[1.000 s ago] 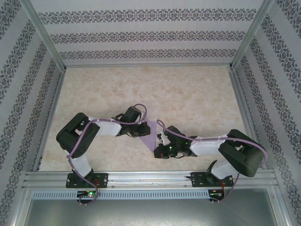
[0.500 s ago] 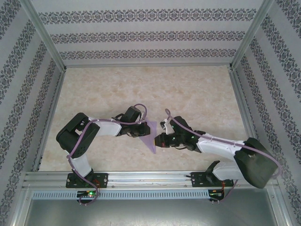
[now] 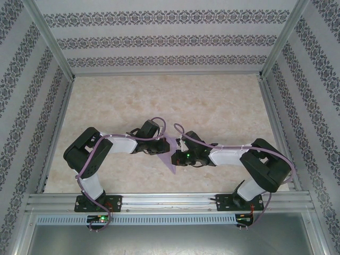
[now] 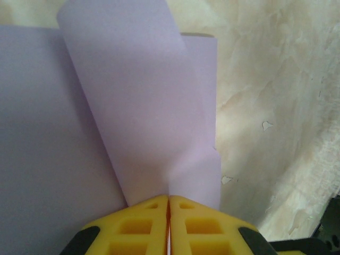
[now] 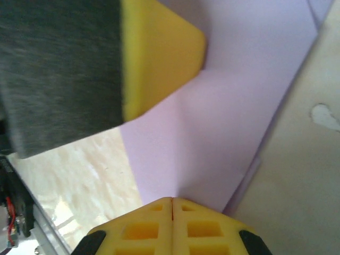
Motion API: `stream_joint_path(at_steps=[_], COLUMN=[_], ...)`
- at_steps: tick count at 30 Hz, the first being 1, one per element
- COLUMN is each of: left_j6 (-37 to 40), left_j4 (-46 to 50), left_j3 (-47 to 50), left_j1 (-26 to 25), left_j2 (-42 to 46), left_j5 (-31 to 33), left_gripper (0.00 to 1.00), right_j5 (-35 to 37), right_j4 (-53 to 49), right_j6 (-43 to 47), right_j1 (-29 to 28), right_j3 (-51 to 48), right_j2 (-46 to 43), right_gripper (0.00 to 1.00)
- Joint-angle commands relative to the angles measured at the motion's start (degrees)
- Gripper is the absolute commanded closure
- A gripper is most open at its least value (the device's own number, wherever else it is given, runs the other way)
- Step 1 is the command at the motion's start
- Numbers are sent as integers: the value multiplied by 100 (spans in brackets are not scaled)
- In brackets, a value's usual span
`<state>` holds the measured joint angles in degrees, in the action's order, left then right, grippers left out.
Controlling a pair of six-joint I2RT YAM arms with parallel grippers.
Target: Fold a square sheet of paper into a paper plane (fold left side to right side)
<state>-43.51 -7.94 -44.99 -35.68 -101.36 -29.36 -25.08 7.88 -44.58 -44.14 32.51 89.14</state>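
The lavender sheet of paper [image 3: 169, 162] lies folded into a narrow triangle at the table's middle, between both arms. My left gripper [image 3: 161, 149] is at its left edge. In the left wrist view the left gripper [image 4: 169, 198] is shut, and a raised flap of the paper [image 4: 133, 106] runs out from its jaw line. My right gripper [image 3: 176, 158] meets the sheet from the right. In the right wrist view the right gripper [image 5: 172, 201] is shut, a ridge of paper [image 5: 212, 133] rising from its tips. A left finger [image 5: 159, 48] touches the paper's far side.
The marble-patterned table [image 3: 212, 106] stretches open behind the arms. Patterned walls with metal posts [image 3: 58, 58] box in the workspace. A metal rail [image 3: 170, 201] runs along the near edge by the arm bases.
The right arm has shifted a little along the paper's right edge. The left arm has stayed put.
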Motion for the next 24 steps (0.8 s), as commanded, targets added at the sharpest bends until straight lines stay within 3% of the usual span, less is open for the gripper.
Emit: stream_joint_path(at_steps=[1,14,24], left_j6=[31,0,-228], left_j4=[469,277,0], left_j3=[53,29,707], left_j1=[-46,43,53], left_j2=[-158,600,1467], left_j5=[418,447,261], left_gripper=[91,85,91], right_j5=[170,772,845], right_j4=[-144,-1250,-2029], right_j6=[126,447,1337], right_j1=[-52,-295,-331], right_j3=[54,260,258], right_j2=[112,469,298], right_gripper=[100,100,100])
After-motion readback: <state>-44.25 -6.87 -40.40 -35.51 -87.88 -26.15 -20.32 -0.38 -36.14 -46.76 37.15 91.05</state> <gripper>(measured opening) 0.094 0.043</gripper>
